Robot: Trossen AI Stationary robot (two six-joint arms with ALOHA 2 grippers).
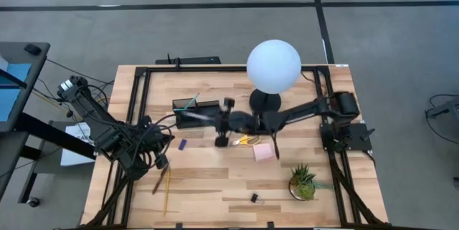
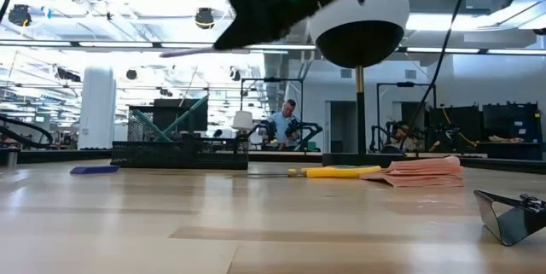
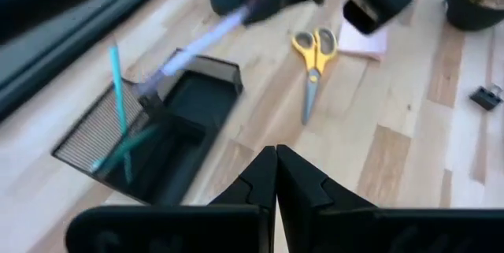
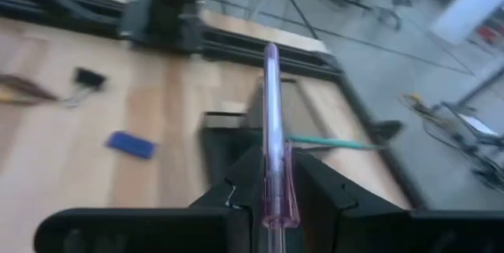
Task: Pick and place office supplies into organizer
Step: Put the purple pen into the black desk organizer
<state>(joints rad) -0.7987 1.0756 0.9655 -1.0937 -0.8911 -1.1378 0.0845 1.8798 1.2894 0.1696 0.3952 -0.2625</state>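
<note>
Grey floor [image 1: 387, 29] with dark seams, bright ceiling lights [image 2: 128, 5], white pillar [image 2: 96, 107]

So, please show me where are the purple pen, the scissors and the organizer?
purple pen [image 4: 272, 127]: right wrist view, middle of its barrel.
scissors [image 3: 313, 48]: left wrist view, yellow handles.
organizer [image 3: 87, 131]: left wrist view, mesh wall.

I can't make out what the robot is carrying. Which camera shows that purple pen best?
The right wrist view: the purple pen stands clamped in the right pincer, in the middle of the frame. The left wrist view shows it blurred above the organizer; the high view gives only a streak; the low view a faint one.
</note>
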